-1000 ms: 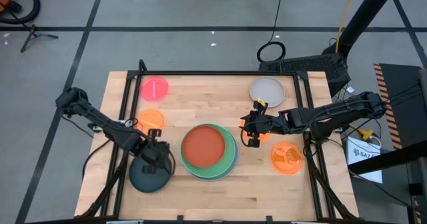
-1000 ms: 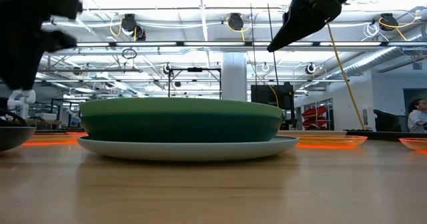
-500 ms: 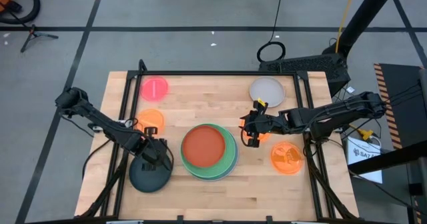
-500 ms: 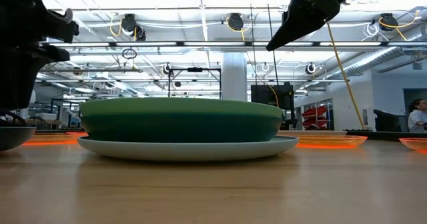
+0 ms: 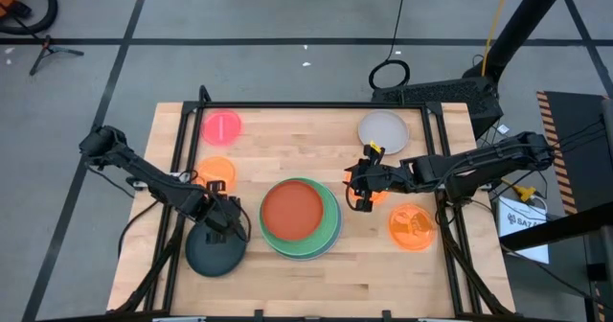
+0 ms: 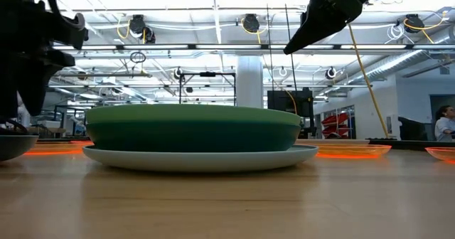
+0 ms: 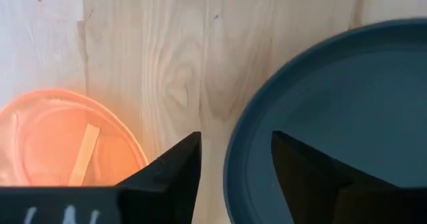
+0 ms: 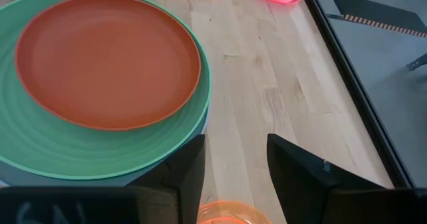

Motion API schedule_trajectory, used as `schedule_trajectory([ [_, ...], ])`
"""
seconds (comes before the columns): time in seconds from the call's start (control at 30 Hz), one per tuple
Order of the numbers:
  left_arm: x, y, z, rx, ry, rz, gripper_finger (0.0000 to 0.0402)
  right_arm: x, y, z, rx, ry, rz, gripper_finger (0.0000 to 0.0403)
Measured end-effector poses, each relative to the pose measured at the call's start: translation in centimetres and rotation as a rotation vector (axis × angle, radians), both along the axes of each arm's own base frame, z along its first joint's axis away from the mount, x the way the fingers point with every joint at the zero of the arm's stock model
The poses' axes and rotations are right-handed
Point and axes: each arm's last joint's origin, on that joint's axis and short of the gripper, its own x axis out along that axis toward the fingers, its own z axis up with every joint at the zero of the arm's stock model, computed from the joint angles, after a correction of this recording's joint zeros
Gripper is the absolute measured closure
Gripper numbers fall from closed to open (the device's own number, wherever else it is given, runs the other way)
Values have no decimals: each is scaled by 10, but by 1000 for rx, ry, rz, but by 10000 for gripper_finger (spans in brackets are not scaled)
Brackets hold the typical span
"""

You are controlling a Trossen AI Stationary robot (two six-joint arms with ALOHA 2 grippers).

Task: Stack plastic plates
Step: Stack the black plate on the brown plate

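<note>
Pincer (image 7: pixel 233 161) (left, open) straddles black plate (image 7: pixel 333 111) rim.

Red-brown plate (image 5: pixel 292 212) sits flat atop light green plate (image 5: pixel 330 234), stacked mid-table w/ more beneath, maybe a light blue one at bottom. Black plate (image 5: pixel 213 255) flat at front left. Orange plates at left (image 5: pixel 216 173) & right (image 5: pixel 412 228). Pink plate (image 5: pixel 222 126) & grey-white plate (image 5: pixel 383 129) lie at back.

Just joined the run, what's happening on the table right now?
Plate stacking, midway. The red-brown plate tops the centre stack. The left pincer is open at the rim of the black plate, which lies on the table. The right pincer waits open beside the stack. Pink, grey-white and orange plates lie loose.
</note>
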Motion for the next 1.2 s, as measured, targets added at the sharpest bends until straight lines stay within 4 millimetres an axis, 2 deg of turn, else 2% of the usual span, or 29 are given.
schedule_trajectory([
  [0.17,9,5,1,-19,-46,-22,213,0,0,0,0,-1,0,248],
  [0.63,16,22,0,-67,-9,-106,213,0,0,0,1,1,1,248],
  [1.2,22,22,-3,-114,-14,-127,213,0,0,0,3,2,0,248],
])
